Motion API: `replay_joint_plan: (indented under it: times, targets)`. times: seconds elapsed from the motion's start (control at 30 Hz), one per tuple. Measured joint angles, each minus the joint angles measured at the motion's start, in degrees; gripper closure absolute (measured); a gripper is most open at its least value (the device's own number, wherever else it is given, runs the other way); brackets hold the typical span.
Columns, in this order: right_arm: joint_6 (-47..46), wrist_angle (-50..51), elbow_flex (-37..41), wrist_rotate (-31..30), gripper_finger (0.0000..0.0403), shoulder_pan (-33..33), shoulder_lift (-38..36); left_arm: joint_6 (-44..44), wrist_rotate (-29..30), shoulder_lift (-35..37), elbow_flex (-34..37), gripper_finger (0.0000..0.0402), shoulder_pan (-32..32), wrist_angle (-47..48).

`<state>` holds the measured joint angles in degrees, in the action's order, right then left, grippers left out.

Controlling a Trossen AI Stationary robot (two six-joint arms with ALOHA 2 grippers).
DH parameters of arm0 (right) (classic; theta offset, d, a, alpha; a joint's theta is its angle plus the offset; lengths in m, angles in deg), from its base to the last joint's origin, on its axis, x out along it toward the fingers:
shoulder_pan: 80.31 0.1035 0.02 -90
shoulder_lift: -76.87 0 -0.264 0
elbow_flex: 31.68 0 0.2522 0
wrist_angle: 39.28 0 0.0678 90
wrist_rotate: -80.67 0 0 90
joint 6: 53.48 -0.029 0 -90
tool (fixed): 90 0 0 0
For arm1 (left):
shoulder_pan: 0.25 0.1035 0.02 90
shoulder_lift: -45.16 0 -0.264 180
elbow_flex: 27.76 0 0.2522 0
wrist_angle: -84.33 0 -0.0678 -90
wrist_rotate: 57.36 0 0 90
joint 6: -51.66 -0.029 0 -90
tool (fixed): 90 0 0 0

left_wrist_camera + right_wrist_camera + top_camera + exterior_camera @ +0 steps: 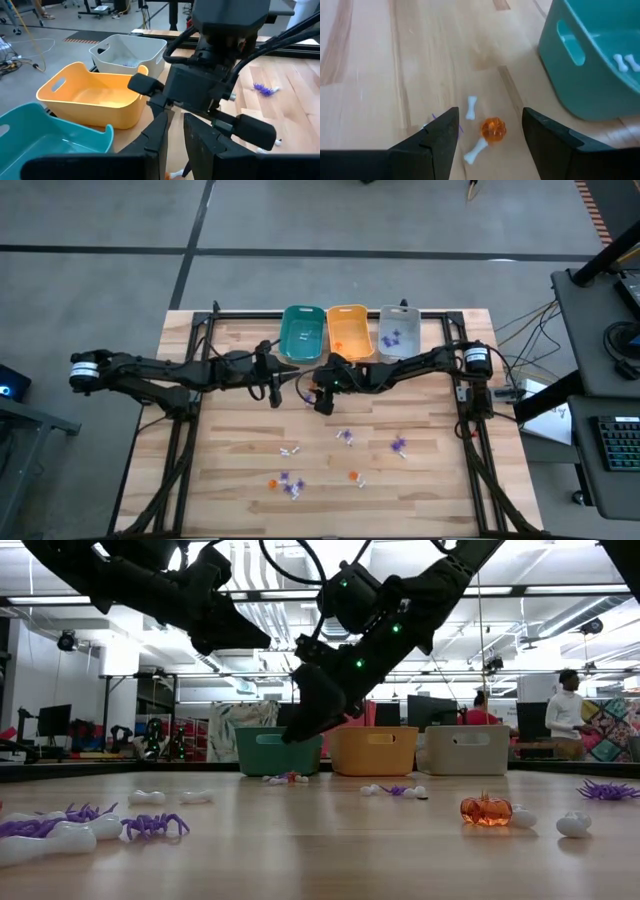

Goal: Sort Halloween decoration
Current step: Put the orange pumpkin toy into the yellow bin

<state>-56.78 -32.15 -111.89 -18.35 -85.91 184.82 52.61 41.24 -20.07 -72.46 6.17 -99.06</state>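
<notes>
The Halloween decoration lies scattered on the wooden table: an orange pumpkin [493, 129] between two white bones [471, 107], [476, 150], and farther toward the near edge purple spiders [399, 446], bones [290, 450] and pumpkins [355, 476]. My right gripper [490, 114] hangs open above the pumpkin, a finger on either side, touching nothing; it also shows in the high view [322, 400]. My left gripper [273, 388] waits in the air beside it, toward the table's left. Its fingers [160, 142] stand a narrow gap apart.
Along the far edge stand a teal bin [301, 332] holding white bones [625, 62], an orange bin [348, 330] and a grey bin [397, 330] holding purple pieces. A dark frame [462, 395] borders the table. People [567, 715] stand in the room behind.
</notes>
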Motion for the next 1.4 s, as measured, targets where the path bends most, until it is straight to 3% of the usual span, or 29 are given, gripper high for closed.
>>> replay_joint_plan:
  times: [0.37, 1.4]
  targets:
    - [-1.5, -1.8, -0.7, -0.1, 0.0193, 0.0, 5.4, 0.0, 0.0, 0.0, 0.0, 0.0358, 0.0, 0.0]
    - [-3.8, -1.8, -1.7, -1.4, 0.0209, -0.8, 8.3, -0.1, 0.0, -0.1, 0.0, 0.0358, 0.1, 0.0]
